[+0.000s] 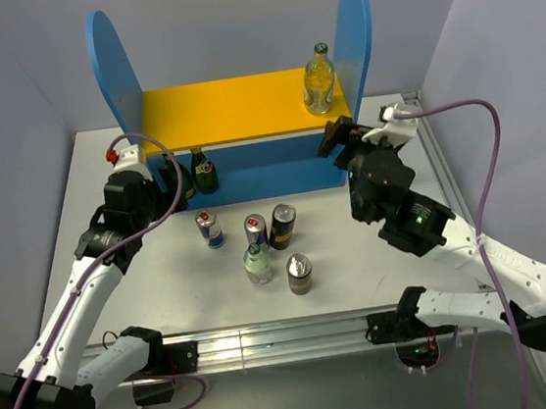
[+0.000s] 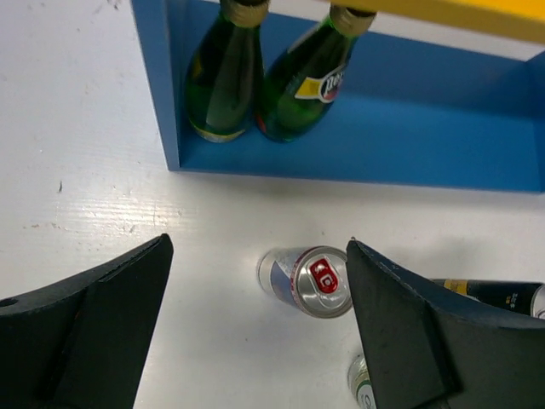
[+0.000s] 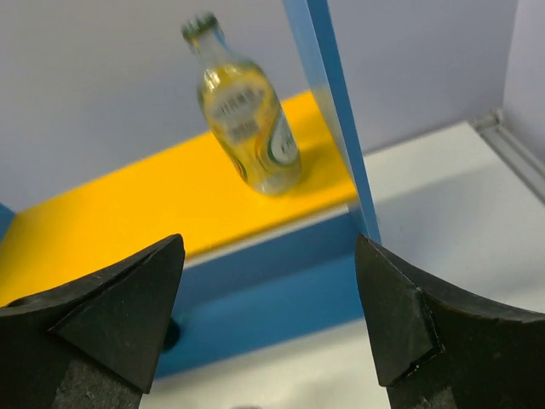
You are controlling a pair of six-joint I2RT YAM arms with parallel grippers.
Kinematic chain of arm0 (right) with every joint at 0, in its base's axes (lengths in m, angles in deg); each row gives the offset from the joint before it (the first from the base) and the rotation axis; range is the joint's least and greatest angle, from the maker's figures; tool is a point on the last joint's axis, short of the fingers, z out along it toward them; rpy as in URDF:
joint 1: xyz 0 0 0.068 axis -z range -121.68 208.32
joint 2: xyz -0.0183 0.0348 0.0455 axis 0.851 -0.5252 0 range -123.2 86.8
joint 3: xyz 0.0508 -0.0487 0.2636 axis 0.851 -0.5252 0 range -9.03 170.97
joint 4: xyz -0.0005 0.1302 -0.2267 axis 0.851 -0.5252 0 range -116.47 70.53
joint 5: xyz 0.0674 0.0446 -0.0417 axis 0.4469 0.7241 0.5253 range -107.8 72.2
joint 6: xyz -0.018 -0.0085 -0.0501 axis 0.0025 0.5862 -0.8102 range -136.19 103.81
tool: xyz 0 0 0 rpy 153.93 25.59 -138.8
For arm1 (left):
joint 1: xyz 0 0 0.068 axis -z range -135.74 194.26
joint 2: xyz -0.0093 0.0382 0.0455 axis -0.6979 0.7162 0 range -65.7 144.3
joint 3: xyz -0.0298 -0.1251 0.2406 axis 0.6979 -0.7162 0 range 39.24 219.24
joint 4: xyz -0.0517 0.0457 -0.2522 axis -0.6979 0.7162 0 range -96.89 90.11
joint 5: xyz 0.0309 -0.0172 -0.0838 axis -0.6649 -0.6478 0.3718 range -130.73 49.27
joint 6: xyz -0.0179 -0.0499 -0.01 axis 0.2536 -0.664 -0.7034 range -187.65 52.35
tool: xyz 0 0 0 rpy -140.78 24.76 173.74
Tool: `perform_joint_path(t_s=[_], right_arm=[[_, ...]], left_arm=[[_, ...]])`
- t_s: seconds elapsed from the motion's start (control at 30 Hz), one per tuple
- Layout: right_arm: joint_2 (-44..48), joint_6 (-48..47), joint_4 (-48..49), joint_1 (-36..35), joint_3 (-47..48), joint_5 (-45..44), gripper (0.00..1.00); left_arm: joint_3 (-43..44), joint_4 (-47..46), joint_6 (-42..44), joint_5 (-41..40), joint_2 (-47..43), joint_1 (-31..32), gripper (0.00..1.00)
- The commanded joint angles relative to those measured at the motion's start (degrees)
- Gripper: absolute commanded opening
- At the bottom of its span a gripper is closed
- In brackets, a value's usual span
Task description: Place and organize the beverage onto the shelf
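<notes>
The blue shelf (image 1: 114,60) has a yellow upper board (image 1: 223,111). One clear bottle (image 1: 318,79) stands on that board at the right, and it also shows in the right wrist view (image 3: 247,111). On the table stand two blue-and-silver cans (image 1: 210,228) (image 1: 255,229), two black-and-gold cans (image 1: 282,225) (image 1: 300,272) and a second clear bottle (image 1: 257,264). My left gripper (image 1: 175,191) is open and empty above the table; a blue-and-silver can (image 2: 311,279) stands below its jaws (image 2: 258,245). My right gripper (image 1: 335,138) is open and empty in front of the shelf's right end (image 3: 269,243).
Two green glass bottles (image 2: 223,81) (image 2: 306,85) stand at the left end of the blue lower level (image 2: 426,111). The shelf's right side panel (image 3: 332,102) is close ahead of my right gripper. Grey walls enclose the table on three sides.
</notes>
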Motion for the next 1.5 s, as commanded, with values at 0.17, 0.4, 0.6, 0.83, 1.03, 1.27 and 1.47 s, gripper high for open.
perform_joint_path(t_s=[0.17,0.4,0.6,0.83,1.03,1.27,1.47], right_arm=[[3.8,14.3,-15.4,-4.7,-4.6,-6.4,0.88],[14.2,19.0,-20.2,-5.6,-12.8,-2.9,0.87],[18.1,22.4,-25.6,-5.9,-15.8,-2.3,0.87],[20.1,24.5,-27.2,-6.0,-19.1,-1.9,0.87],[19.4,25.3,-26.4,-6.0,-20.7,-1.7,0.87],[18.9,25.8,-27.1,-6.0,-21.2,-2.0,0.86],[20.1,25.8,-26.9,-6.0,-23.3,-2.6,0.87]], left_arm=[[1.7,-0.6,-0.5,1.8,-1.8,1.2,0.90],[4.4,4.3,-4.5,-10.0,1.2,18.5,0.91],[0.7,6.9,-16.0,-23.5,-1.6,39.6,0.91],[-6.3,4.9,-22.1,-29.7,-7.6,51.9,0.91],[-15.0,-5.1,-26.2,-41.8,-5.5,59.8,0.90],[-21.4,-21.3,-22.8,-51.6,-2.7,65.5,0.89],[-24.4,-32.6,-15.0,-54.1,-2.0,66.5,0.88]])
